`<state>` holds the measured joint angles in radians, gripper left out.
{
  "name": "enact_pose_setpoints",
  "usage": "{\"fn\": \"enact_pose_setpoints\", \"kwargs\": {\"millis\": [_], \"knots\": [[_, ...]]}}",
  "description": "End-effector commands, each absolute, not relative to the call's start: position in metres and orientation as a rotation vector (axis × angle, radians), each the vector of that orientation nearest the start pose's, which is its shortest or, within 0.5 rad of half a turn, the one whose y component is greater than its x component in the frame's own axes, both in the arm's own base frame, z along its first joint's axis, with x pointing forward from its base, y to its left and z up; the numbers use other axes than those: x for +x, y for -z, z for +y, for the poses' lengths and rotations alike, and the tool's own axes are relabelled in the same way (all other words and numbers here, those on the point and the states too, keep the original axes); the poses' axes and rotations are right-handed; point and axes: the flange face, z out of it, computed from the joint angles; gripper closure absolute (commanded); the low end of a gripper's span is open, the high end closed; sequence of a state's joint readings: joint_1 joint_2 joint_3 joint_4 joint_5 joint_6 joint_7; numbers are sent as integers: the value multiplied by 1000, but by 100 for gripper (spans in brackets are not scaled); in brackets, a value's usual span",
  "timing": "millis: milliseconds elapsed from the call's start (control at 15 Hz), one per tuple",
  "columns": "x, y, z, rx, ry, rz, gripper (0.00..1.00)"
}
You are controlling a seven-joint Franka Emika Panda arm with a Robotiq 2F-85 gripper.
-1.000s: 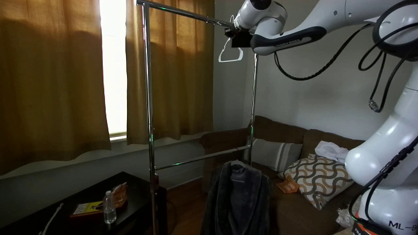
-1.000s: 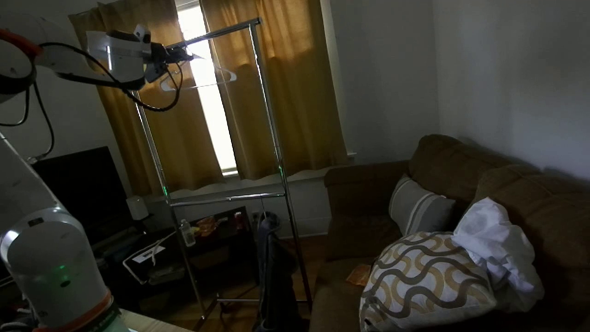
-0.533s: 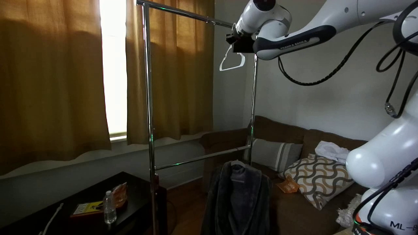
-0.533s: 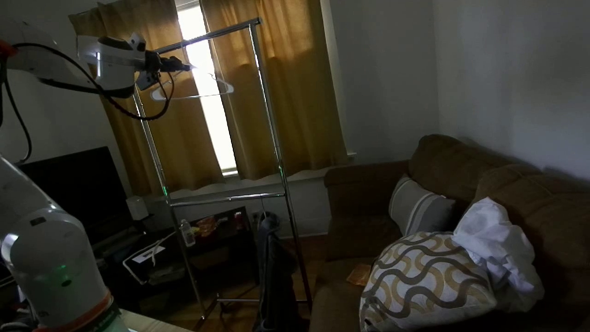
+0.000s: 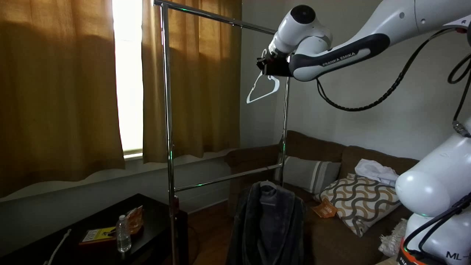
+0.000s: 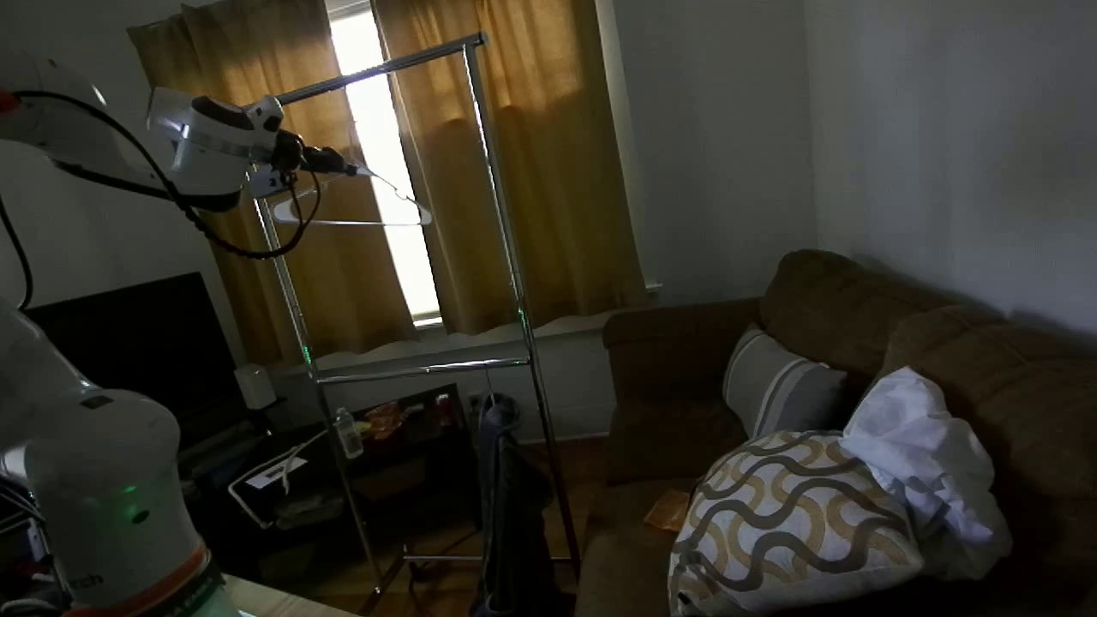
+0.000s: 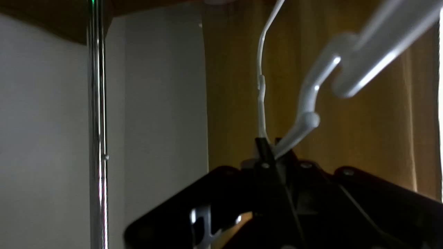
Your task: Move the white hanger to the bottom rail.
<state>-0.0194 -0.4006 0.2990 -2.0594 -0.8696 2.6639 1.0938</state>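
Observation:
The white hanger (image 5: 276,85) is in the air by the chrome rack, and it also shows in an exterior view (image 6: 426,216). My gripper (image 5: 261,64) is shut on its upper part, below the hook. In both exterior views the hook shows below the rack's top bar (image 5: 213,15). In the wrist view the hanger's white arms (image 7: 306,117) spread from between the fingertips of my gripper (image 7: 271,147). The bottom rail (image 5: 228,177) is well below the hanger; it also shows in an exterior view (image 6: 420,370).
A dark jacket (image 5: 243,224) hangs on the bottom rail near its sofa-side end. Rack posts (image 5: 168,110) stand at both ends. A brown sofa (image 6: 686,351) with pillows is beside the rack. A dark table (image 5: 154,213) with a bottle (image 5: 123,235) is behind it.
My gripper and the hanger have moved down. The hook, at the height of the top bar a second ago, is now below it, and the hanger tilts more in an exterior view.

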Motion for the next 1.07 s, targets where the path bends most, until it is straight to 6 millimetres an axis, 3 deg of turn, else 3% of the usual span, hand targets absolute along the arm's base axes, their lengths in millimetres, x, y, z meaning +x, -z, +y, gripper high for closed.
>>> {"fn": "enact_pose_setpoints", "kwargs": {"millis": [0,133,200,733,800,1000], "knots": [[434,-668,176,-2708,1665,274,98],[430,-655,171,-2724,1588,287,98],[446,-665,178,-2707,1652,277,92],[439,-657,173,-2719,1610,289,92],[439,-657,173,-2719,1610,289,98],[448,-635,171,-2744,1520,328,98]]}}
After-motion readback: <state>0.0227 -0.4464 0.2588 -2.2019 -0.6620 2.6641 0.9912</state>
